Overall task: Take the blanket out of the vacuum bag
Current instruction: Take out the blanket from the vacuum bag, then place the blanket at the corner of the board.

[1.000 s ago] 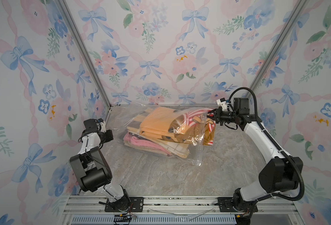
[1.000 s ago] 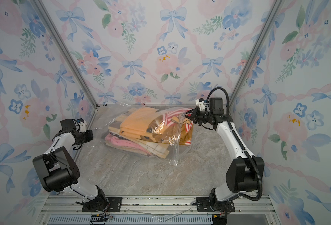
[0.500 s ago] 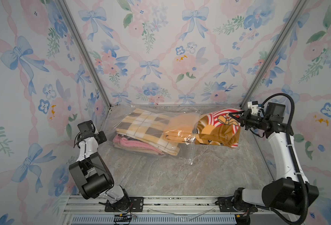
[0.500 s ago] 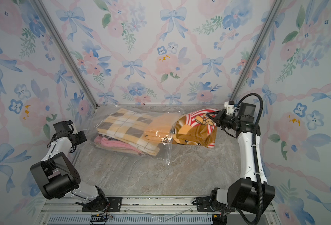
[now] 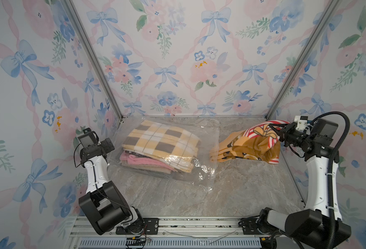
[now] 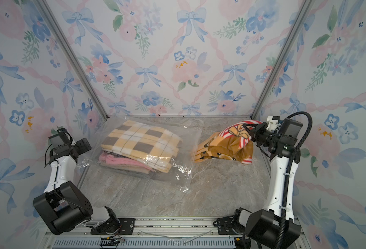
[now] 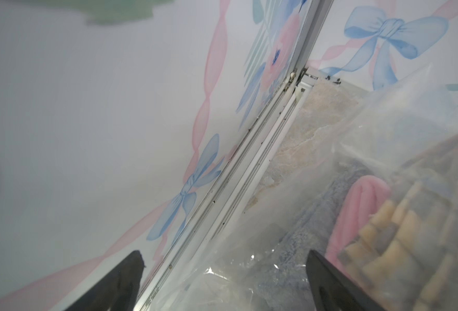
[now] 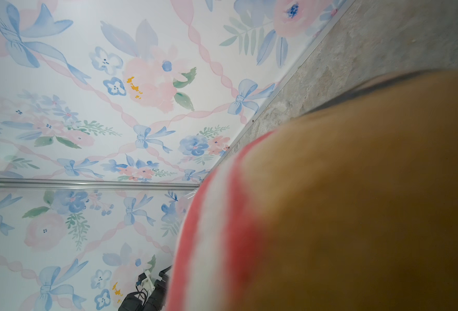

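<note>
Now right end effector (image 5: pixel 278 132) grips blanket (image 5: pixel 250 147) just beside vacuum bag (image 5: pixel 204 170).

The orange cartoon blanket (image 5: pixel 245 148) with red-and-white stripes is almost out, bunched near the table's (image 5: pixel 231 194) right edge, one end raised and the rest draped down. The vacuum bag (image 5: pixel 203 174), clear and crinkly, lies flat toward the back-left corner with a folded stack (image 5: pixel 160 146) inside.
</note>
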Robot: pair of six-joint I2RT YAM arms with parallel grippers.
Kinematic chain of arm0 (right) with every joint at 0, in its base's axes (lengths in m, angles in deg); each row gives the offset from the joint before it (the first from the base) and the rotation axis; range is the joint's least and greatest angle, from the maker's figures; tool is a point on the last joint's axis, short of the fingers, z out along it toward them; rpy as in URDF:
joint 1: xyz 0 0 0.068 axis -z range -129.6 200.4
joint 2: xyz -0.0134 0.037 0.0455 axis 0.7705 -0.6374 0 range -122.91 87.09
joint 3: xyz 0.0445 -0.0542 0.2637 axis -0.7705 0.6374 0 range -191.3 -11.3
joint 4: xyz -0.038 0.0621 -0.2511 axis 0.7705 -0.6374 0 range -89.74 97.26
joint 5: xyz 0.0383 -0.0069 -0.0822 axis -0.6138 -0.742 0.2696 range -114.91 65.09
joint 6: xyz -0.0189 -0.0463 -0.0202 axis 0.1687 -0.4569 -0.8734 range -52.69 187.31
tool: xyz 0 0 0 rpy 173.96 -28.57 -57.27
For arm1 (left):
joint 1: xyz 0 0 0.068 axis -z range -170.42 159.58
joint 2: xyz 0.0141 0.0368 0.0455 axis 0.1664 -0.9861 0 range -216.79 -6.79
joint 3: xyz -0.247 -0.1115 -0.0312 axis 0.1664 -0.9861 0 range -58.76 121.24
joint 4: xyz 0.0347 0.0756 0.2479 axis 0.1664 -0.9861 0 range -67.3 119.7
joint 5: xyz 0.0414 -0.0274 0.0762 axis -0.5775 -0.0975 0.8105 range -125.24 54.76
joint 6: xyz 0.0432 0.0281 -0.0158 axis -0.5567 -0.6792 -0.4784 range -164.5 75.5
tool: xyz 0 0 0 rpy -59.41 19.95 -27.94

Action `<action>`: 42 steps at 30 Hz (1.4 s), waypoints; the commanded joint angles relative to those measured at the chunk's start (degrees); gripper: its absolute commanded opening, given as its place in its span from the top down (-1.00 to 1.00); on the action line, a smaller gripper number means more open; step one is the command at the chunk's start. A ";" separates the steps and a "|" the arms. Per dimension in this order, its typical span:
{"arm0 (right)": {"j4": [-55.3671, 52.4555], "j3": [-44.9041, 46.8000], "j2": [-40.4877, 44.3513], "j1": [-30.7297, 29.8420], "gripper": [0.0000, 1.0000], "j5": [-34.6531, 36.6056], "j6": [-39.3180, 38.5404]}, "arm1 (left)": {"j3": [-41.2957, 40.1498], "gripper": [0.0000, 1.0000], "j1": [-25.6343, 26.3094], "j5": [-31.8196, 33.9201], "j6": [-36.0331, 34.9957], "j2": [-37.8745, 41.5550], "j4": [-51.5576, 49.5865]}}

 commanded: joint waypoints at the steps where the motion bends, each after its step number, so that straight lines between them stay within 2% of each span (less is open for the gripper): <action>1: 8.71 -5.40 1.26 0.63 1.00 -0.84 6.73 | 1.99 -0.96 3.01 1.52 -1.01 1.63 1.14; 5: 10.26 -10.15 -0.77 0.03 1.00 2.06 9.60 | 3.31 -0.96 8.98 1.99 -1.43 4.25 0.94; 8: 12.82 -12.22 -2.89 -1.19 1.00 5.71 11.15 | 5.04 -0.96 14.13 -3.49 -0.19 6.04 0.21; 11: 15.21 -13.62 -5.06 -2.82 1.00 10.46 12.10 | 7.25 -0.96 21.53 -5.49 2.31 7.63 -2.03; 15: 17.80 -14.84 -7.80 -5.90 1.00 18.29 12.40 | 9.20 -0.96 30.23 -14.42 6.30 10.44 -1.71; 18: 21.56 -14.75 -9.65 -9.16 1.00 24.46 12.76 | 10.42 -0.96 37.79 -19.91 2.99 11.62 -1.45; 20: 24.19 -14.66 -11.01 -11.36 1.00 27.12 13.14 | 8.73 -0.96 40.17 -25.76 3.24 13.07 2.56; 21: 26.22 -14.13 -11.76 -12.49 1.00 28.74 13.81 | 6.44 -0.96 40.77 -29.92 5.48 14.29 5.87; 23: 29.88 -13.00 -12.81 -13.83 1.00 30.97 14.57 | 2.38 -0.96 41.81 -33.85 9.83 16.09 12.98; 26: 34.10 -12.24 -14.74 -15.36 1.00 33.64 14.86 | -0.88 -0.96 44.14 -33.24 13.18 17.91 17.72; 31: 35.59 -15.84 -19.70 -16.10 1.00 35.74 13.09 | -1.29 -0.96 47.30 -33.76 14.15 16.65 17.71; 35: 40.76 -15.07 -23.55 -15.90 1.00 36.71 14.51 | -1.91 -0.96 50.90 -28.42 12.04 15.47 17.12; 38: 45.88 -11.34 -25.59 -15.94 1.00 37.44 16.40 | -2.09 -0.96 52.01 -26.44 12.30 14.42 16.50; 42: 53.85 -1.15 -25.82 -15.24 1.00 37.36 20.36 | -2.23 -0.96 52.08 -26.00 13.38 13.37 15.75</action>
